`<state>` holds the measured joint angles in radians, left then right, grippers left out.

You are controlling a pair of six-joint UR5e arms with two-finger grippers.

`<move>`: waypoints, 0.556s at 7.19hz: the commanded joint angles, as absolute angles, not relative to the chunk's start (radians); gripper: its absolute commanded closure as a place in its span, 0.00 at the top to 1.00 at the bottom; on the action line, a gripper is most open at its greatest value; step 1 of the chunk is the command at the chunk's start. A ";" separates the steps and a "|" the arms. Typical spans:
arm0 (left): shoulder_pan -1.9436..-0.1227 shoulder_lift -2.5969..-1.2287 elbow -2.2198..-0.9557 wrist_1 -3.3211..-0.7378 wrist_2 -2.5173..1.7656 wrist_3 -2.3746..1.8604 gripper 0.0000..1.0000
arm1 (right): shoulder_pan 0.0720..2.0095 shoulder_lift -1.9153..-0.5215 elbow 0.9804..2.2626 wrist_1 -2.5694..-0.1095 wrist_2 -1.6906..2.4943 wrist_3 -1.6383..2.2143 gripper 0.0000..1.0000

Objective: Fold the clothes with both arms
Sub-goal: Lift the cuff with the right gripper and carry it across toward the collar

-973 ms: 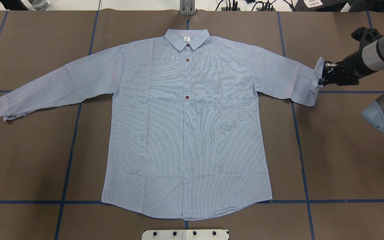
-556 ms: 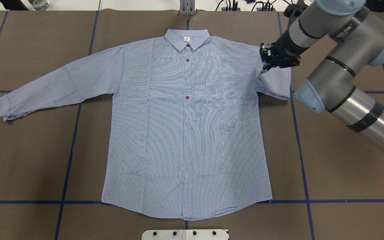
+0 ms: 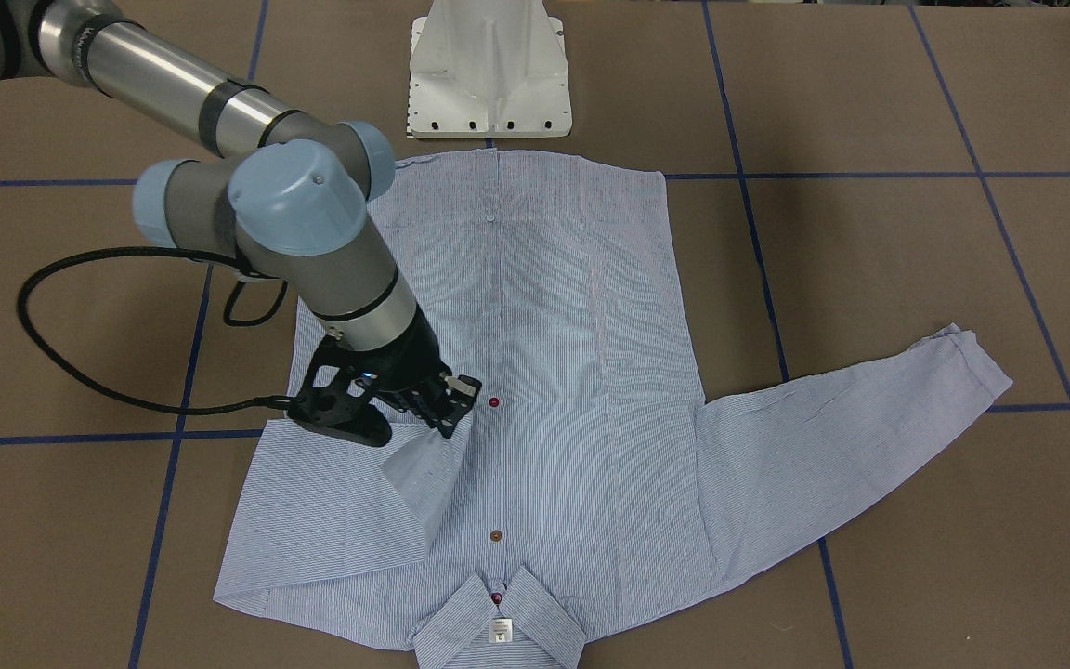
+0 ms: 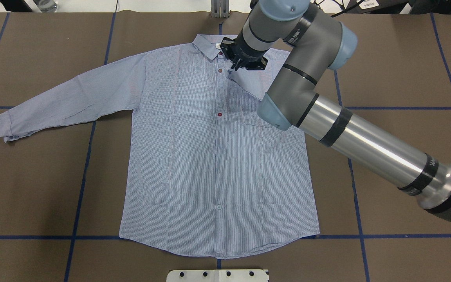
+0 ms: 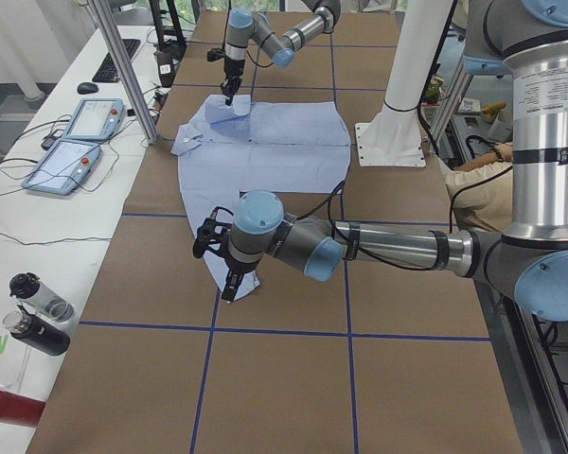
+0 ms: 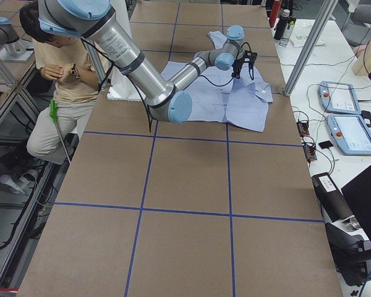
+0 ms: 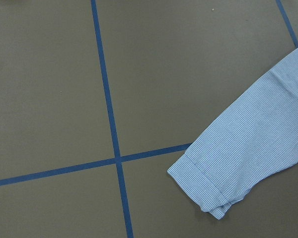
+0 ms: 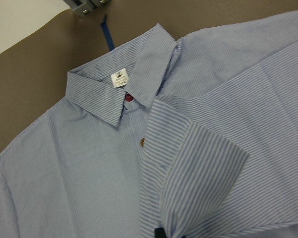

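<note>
Near the collar [image 4: 205, 42], right end effector [image 4: 234, 66] clamps the shirt cuff [image 8: 198, 166].

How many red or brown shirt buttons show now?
3 on the shirt: red collar button, brown button further down the front, red button beside the right gripper. Others may be hidden.

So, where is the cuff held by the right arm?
In the overhead view, the light blue-and-white striped sleeve cuff is in the black right claw over the shirt chest, right of the button line, below the collar.
</note>
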<state>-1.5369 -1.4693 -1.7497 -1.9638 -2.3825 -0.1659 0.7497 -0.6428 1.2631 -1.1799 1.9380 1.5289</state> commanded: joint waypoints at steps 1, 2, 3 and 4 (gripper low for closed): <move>-1.537 -1.471 -1.746 -1.976 -2.382 -0.167 1.00 | 0.681 -0.578 1.203 -1.112 1.838 1.554 0.00; -1.537 -1.470 -1.744 -1.979 -2.382 -0.167 1.00 | 0.661 -0.562 1.195 -1.112 1.823 1.557 0.00; -1.537 -1.471 -1.744 -1.980 -2.382 -0.167 1.00 | 0.641 -0.545 1.180 -1.112 1.797 1.566 0.00; -1.537 -1.471 -1.749 -1.980 -2.382 -0.169 1.00 | 0.631 -0.538 1.175 -1.112 1.793 1.566 0.00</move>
<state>-1.5370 -1.4706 -1.7458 -1.9791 -2.3823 -0.1675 0.6485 -0.5514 1.1851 -1.1132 1.8075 1.5626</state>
